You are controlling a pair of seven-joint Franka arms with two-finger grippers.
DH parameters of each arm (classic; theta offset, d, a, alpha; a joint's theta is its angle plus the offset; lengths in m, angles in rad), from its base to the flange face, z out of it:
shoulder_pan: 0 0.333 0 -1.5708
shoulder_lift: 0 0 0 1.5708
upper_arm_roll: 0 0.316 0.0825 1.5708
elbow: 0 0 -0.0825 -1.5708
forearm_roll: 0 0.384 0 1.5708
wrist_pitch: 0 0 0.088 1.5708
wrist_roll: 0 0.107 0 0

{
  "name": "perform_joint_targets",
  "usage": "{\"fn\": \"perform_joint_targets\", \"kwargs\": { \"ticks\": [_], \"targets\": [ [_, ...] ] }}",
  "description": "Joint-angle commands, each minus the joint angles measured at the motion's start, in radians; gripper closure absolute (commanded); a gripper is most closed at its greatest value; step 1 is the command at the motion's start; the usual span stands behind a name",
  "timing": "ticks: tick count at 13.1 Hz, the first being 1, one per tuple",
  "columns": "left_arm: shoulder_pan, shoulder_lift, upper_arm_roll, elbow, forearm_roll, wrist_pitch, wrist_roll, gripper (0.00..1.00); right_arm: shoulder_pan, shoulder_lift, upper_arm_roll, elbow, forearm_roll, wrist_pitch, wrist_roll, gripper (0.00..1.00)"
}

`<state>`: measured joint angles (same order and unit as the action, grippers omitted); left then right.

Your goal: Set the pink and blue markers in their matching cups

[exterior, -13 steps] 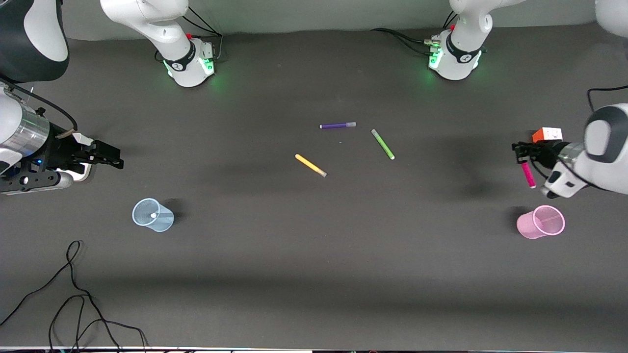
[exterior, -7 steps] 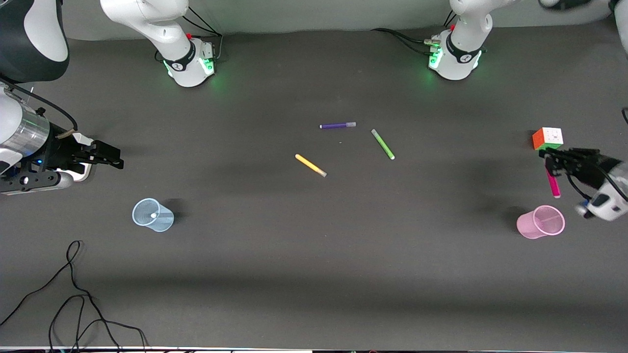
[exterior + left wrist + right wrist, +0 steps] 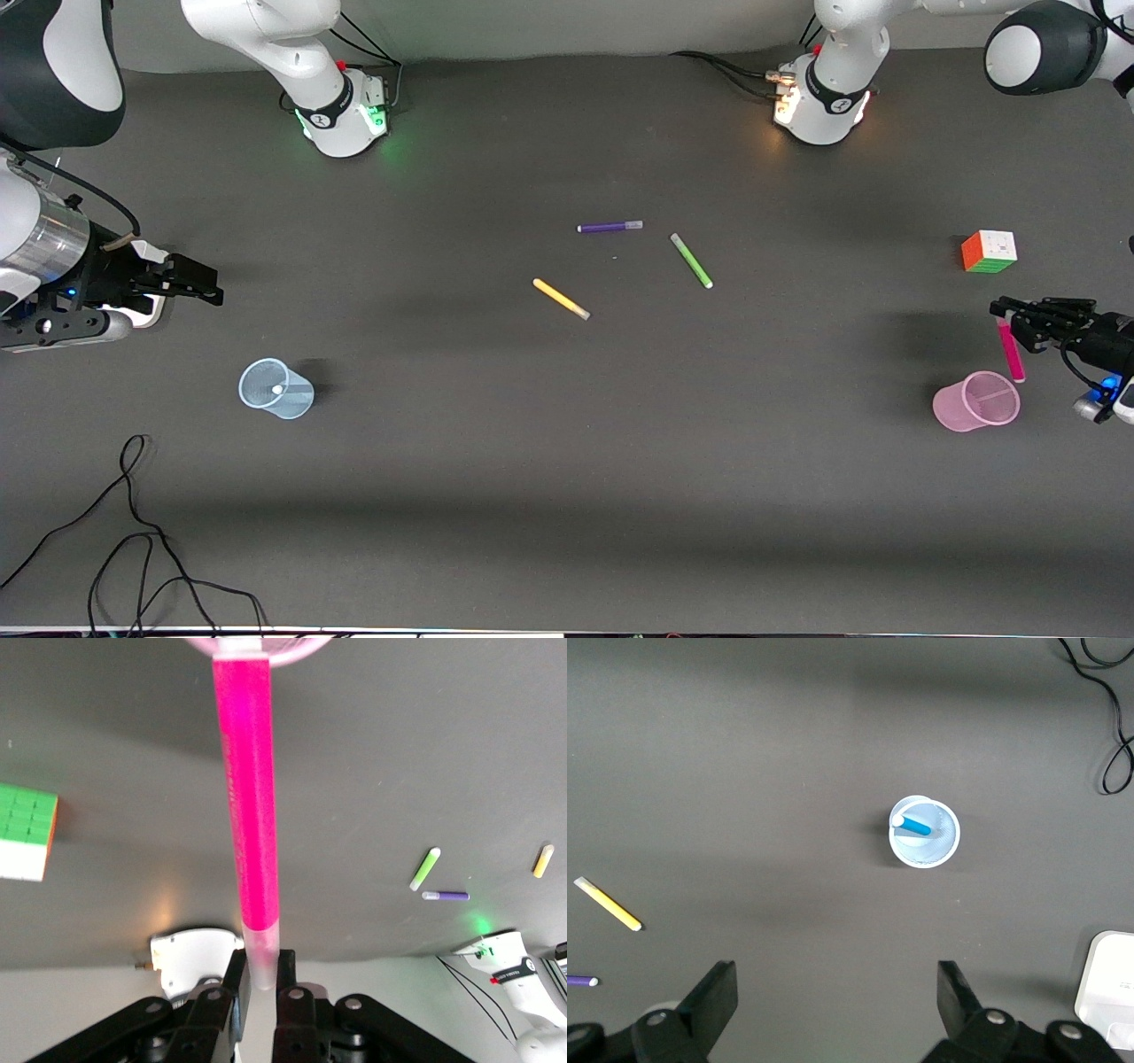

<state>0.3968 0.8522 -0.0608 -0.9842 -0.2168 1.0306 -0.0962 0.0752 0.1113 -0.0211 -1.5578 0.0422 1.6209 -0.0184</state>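
- The left gripper (image 3: pixel 1005 312) hangs in the air at the left arm's end of the table, its arm coming in from the edge of the front view.
- Its fingers (image 3: pixel 232 992) are clamped on the pale end of the pink marker (image 3: pixel 1010 349), which hangs down from them.
- The right gripper (image 3: pixel 211 290) waits in the air at the right arm's end of the table, pointing down, its fingers (image 3: pixel 713 997) spread wide apart.

Dark grey surface (image 3: pixel 567 443). Magenta marker (image 3: pixel 1011 351) with paler cap; translucent pink cup (image 3: pixel 975 401); pale blue cup (image 3: pixel 275 389) holding a blue marker (image 3: pixel 914 826). Purple marker (image 3: pixel 609 227), green marker (image 3: pixel 691 260), yellow marker (image 3: pixel 561 299). Orange, white and green cube (image 3: pixel 989 251).
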Motion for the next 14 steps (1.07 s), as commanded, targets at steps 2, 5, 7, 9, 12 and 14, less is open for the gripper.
{"fn": "perform_joint_targets", "kwargs": {
  "ticks": [2, 5, 7, 9, 12, 14],
  "targets": [
    [-0.007, 0.047, 0.001, 0.038, -0.009, 0.045, 0.030, 1.00, 0.005, -0.002, -0.003, 0.002, 0.015, -0.001, 0.025, 0.00],
    [-0.007, 0.064, 0.001, 0.036, -0.007, 0.077, 0.055, 1.00, 0.005, -0.004, -0.003, 0.002, 0.015, -0.003, 0.025, 0.00],
    [-0.015, 0.071, 0.001, 0.035, -0.007, 0.086, 0.055, 1.00, 0.005, -0.004, -0.003, 0.002, 0.015, -0.003, 0.025, 0.00],
    [-0.018, 0.083, 0.001, 0.035, -0.007, 0.106, 0.056, 1.00, 0.005, -0.004, -0.003, 0.002, 0.015, -0.003, 0.025, 0.00],
    [-0.026, 0.084, 0.001, 0.035, -0.006, 0.108, 0.056, 0.61, 0.006, -0.004, -0.003, 0.002, 0.015, -0.003, 0.025, 0.00],
    [-0.027, 0.084, 0.001, 0.035, -0.004, 0.108, 0.056, 0.45, 0.006, -0.004, -0.003, 0.002, 0.015, -0.003, 0.025, 0.00]
  ]
}}
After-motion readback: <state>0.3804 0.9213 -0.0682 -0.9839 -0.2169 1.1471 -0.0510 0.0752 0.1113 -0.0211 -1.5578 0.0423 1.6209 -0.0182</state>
